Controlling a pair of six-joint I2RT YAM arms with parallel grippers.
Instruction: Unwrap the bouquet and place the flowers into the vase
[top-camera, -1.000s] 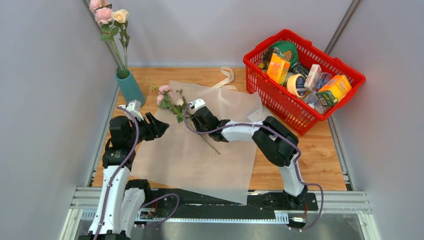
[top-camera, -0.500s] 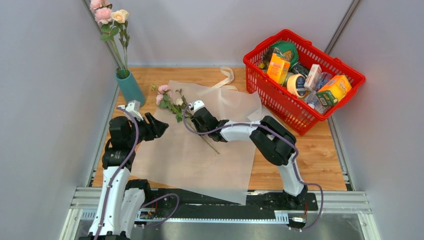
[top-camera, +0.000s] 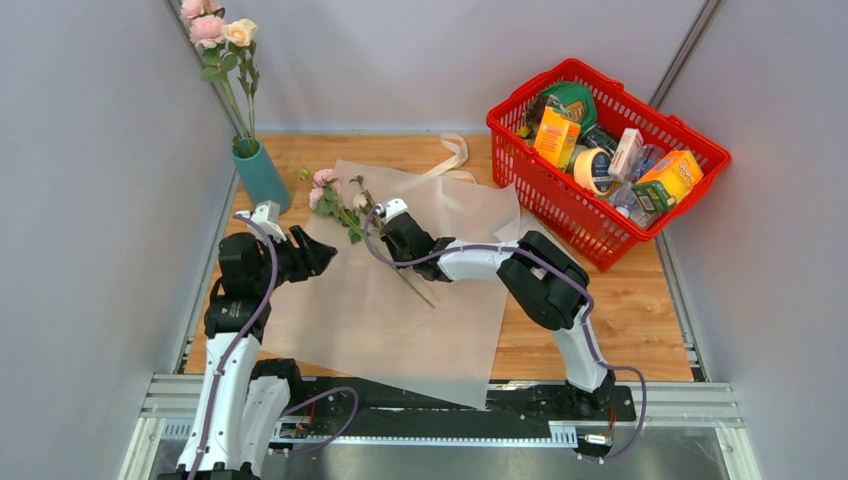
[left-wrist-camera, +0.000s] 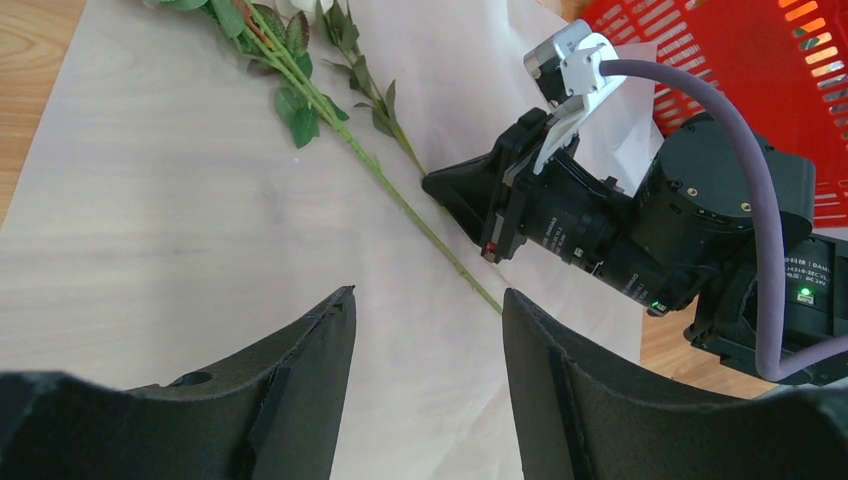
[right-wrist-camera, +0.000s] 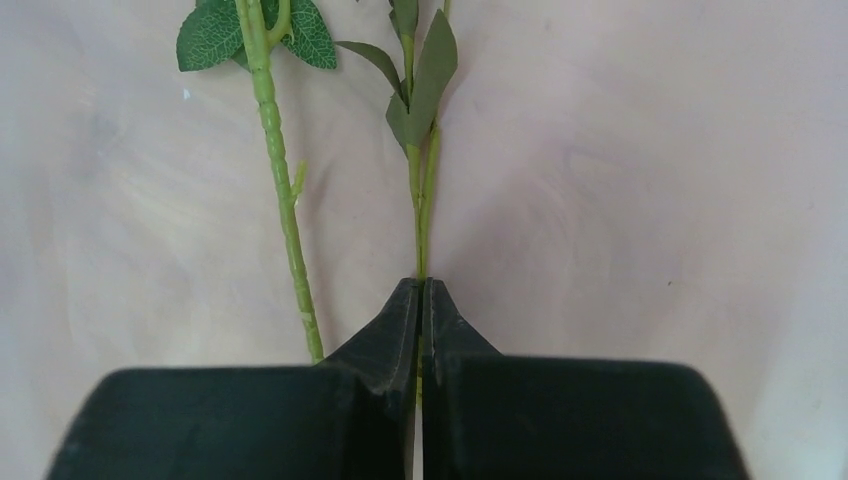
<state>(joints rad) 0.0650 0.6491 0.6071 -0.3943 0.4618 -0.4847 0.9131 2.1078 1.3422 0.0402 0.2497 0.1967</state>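
Now the flowers lie flat on the unfolded paper in the middle of the worktop. Their long axis runs diagonally, with the heads toward the far left near the vase and the cut ends toward the near right. The right pincer sits low across them, its jaws clamped tight on one thin stem. In the wrist view a thick stem lies just to the left of it, outside the grip. The left pincer hangs spread over the paper's left edge, holding nothing, with its tips pointing toward the stems. Three roses stand upright in the vase at the far left corner. A second ago the right jaws were parted; they have since closed. The right arm has edged left, and the flowers and paper have slid slightly with it. The left arm has not moved.
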